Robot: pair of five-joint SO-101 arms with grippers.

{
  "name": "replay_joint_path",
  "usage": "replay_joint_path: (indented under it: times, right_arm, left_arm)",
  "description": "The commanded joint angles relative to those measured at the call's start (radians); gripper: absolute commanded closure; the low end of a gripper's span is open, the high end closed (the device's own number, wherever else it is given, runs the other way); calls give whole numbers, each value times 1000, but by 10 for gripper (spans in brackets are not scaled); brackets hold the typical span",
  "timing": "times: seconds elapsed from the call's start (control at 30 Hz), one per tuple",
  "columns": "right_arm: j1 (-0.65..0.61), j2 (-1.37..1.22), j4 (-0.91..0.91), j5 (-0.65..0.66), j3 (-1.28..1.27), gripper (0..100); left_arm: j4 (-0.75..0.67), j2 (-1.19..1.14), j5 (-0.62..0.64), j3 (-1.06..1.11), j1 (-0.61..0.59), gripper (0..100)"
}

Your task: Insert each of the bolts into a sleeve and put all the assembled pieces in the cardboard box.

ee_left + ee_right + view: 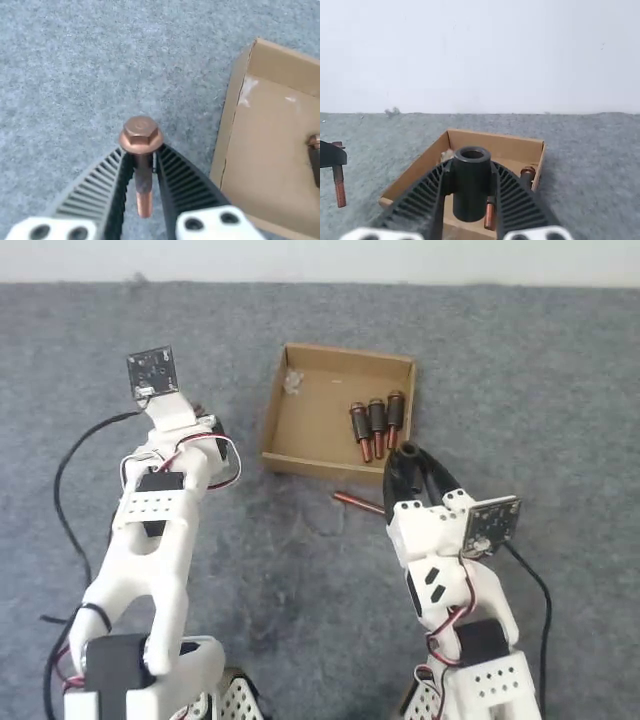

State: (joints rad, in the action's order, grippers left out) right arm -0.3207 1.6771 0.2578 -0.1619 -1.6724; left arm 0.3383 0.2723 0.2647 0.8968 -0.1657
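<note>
My left gripper (142, 155) is shut on the shank of a copper bolt (141, 142), hex head outward, above the grey carpet beside the cardboard box (270, 150). In the high view this gripper (212, 435) sits left of the box (340, 356). My right gripper (471, 170) is shut on a black sleeve (471, 187) with its open bore upward, just in front of the box (495, 142). From above, it (412, 462) hangs over the box's near right corner. Three assembled pieces (377, 425) lie side by side inside the box. A loose copper bolt (358, 502) lies on the carpet before the box.
A small clear scrap (293, 383) lies in the box's far left corner. Cables (70, 500) trail left of the left arm. Grey carpet (300, 580) spreads between the two arms. A white wall (480, 50) rises behind the table.
</note>
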Motion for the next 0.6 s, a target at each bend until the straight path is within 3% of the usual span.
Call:
replay_joint_path:
  times: [0.0,0.17,0.47,0.57]
  right_arm:
    - [-2,-137,-140,-14,-17,993]
    - [-2,-335,-288,-15,8,993]
    - [-4,-673,-532,-18,117,993]
    - [-18,-796,-670,-87,129,993]
  left_arm:
    - [-25,60,15,-4,-5,987]
    - [-37,41,12,-4,-3,987]
    - [-206,-95,14,-13,-3,987]
    - [-212,-97,14,-12,-3,987]
